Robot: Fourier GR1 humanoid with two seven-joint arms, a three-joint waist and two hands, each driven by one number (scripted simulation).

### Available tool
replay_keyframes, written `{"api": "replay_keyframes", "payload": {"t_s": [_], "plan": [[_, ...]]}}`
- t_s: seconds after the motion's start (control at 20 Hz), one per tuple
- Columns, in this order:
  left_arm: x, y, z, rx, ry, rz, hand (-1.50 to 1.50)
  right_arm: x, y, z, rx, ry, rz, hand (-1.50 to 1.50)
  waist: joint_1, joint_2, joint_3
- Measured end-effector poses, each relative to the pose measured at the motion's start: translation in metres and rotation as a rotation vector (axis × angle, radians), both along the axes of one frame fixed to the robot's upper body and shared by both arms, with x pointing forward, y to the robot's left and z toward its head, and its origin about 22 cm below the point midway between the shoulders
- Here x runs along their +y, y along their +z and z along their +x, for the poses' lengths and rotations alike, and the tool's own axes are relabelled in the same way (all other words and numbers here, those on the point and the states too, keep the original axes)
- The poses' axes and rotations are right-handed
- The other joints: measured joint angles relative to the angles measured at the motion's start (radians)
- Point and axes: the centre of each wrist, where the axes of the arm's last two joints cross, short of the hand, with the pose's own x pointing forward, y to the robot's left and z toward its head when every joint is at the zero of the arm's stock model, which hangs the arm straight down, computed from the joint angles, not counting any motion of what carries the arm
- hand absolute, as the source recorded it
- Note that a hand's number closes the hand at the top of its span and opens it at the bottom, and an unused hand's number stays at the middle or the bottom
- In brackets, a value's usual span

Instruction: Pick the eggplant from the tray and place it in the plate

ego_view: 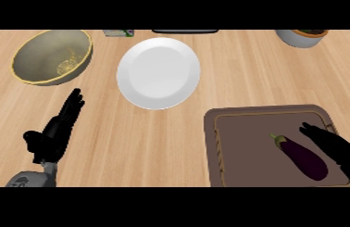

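Wood, pale and grained, forms the counter top (137,147) that carries everything, and the biggest item on it is the brown rectangular tray with a raised rim (236,166), filling the view's 4 o'clock corner. Next in size, the white round ceramic plate (159,73) lies bare toward 12 o'clock, near the tray's upper left corner but not touching it. The olive bowl with a yellow rim (51,57) sits at 10 o'clock. The black left hand (58,129) rests at 8 o'clock, fingers straight and together, holding nothing. The black right hand (331,145) comes in at 4 o'clock over the tray's right side, fingers spread and uncurled. It is just beside the long dark purple eggplant with a green stem (304,157), which lies flat on the tray, stem toward 10 o'clock, blunt end toward 5 o'clock; whether the fingers touch it I cannot tell. The step in hand looks like the grasp. To do it well, the right hand should settle across the eggplant's thick middle, curl round both flanks before lifting, clear the tray's rim, then carry toward 10 o'clock and set it on the plate's flat centre, not its sloping edge. A grey pot (301,37) stands at 1 o'clock, off that path
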Motion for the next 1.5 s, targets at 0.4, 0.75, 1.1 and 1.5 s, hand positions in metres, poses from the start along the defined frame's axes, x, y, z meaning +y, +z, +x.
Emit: {"api": "replay_keyframes", "payload": {"t_s": [0.4, 0.75, 1.1, 1.5], "plan": [[-0.001, 0.004, 0.001, 0.005, -0.005, -0.004, 0.00, 0.003, -0.006, 0.014, 0.077, -0.050, -0.156, -1.50, 0.002, 0.000, 0.001], [-0.002, -0.001, -0.001, 0.002, -0.004, 0.001, 0.00, 0.007, -0.022, 0.029, 0.133, -0.052, -0.202, -1.50, 0.001, 0.000, 0.001], [-0.005, 0.000, -0.006, 0.002, 0.001, -0.006, 0.00, 0.014, -0.052, 0.038, 0.133, -0.065, -0.253, -1.50, 0.002, 0.000, 0.001], [-0.003, 0.003, 0.002, 0.002, 0.002, -0.003, 0.00, 0.001, -0.080, 0.053, 0.160, -0.047, -0.264, 1.50, 0.002, -0.002, -0.004]]}}
